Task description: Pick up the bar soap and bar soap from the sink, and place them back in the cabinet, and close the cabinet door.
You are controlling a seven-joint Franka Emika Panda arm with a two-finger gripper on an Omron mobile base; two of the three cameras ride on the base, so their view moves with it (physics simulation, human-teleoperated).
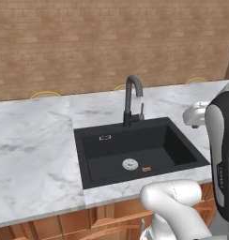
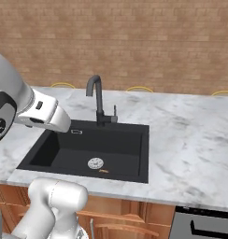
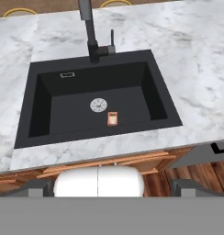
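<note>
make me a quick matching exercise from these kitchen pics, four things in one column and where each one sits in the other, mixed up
Things:
1. bar soap
2. drain
3. faucet
4. sink

Places:
A. set into the white marble counter
B. round disc in the middle of the basin floor
C. standing on the counter at the basin's back edge
D. lying on the basin floor beside the drain, on the side towards the front rim

Pairs: 1-D, 2-B, 3-C, 4-A
</note>
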